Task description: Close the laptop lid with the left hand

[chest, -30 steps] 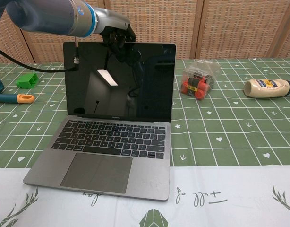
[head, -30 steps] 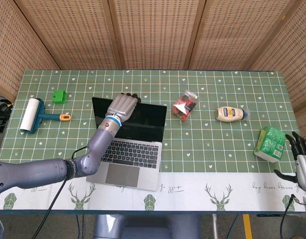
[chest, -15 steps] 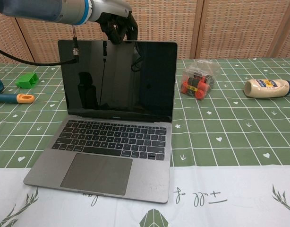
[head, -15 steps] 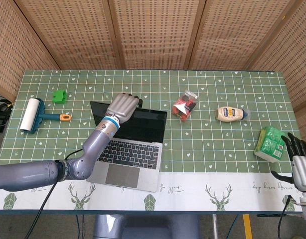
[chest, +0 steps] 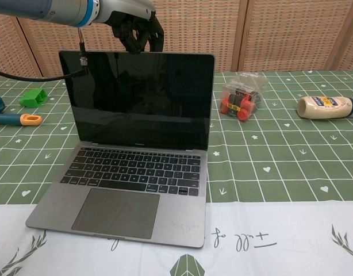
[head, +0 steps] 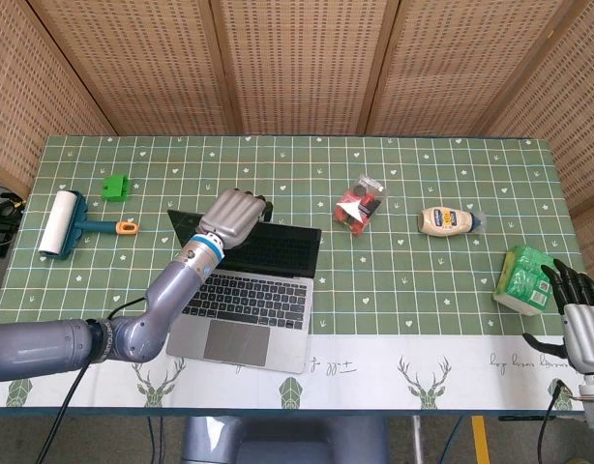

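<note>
Left hand: left hand [head: 231, 215] with fingers curled over the lid's top edge
Laptop: laptop [head: 247, 290] open at table centre-left, lid upright, hand at its 12 o'clock
Right hand: right hand [head: 579, 316] fingers spread, empty, at 4 o'clock of table [head: 413, 280]

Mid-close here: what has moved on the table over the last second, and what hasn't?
The left hand, resting on the top edge of the laptop lid, has drawn toward the robot, tipping the lid forward over the keyboard; the laptop also slid slightly. The right hand, lint roller, mayonnaise bottle and green packet stayed put.
</note>
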Motion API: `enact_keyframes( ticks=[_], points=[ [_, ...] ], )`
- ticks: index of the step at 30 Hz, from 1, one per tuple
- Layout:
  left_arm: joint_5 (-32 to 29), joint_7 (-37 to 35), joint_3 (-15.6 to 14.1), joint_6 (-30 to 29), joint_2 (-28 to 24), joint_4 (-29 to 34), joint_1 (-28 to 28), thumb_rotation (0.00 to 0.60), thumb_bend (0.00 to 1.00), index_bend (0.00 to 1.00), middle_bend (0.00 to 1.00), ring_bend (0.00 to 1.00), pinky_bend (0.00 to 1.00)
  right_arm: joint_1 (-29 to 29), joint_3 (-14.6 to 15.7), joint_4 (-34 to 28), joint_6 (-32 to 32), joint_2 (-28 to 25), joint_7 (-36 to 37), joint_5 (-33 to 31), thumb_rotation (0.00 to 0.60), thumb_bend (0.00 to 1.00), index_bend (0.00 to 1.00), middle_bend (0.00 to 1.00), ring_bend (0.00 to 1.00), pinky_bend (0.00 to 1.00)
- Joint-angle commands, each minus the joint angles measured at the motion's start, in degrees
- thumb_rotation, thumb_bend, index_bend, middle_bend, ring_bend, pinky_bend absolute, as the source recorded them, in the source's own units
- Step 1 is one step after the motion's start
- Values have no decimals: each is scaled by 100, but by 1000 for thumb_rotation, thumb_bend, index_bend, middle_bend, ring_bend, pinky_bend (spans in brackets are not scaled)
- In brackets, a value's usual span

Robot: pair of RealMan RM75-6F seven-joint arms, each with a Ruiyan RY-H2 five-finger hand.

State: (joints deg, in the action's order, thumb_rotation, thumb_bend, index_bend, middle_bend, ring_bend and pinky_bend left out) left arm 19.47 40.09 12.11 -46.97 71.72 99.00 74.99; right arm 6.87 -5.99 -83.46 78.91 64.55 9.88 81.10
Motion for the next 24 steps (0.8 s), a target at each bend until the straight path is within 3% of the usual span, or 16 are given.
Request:
enact_keyframes(
  ticks=[1, 15, 24],
  points=[
    [117, -126, -50, -18, -103, 218, -39, 600, 1000, 428, 324, 342, 360, -4, 4, -5, 13, 0, -6, 9, 600, 17, 0, 0, 0, 0],
    [827, -474, -172, -250, -570, 1212, -234, 600, 1000, 426, 325, 343, 363, -3, 53, -53, 42, 10, -91, 90, 600, 17, 0, 0, 0, 0],
    [1092, -564, -412, -339, -919, 1885, -398, 600, 1000, 418, 324, 352, 377, -24, 65, -93, 107, -19, -90, 136, 600, 17, 0, 0, 0, 0]
  ],
)
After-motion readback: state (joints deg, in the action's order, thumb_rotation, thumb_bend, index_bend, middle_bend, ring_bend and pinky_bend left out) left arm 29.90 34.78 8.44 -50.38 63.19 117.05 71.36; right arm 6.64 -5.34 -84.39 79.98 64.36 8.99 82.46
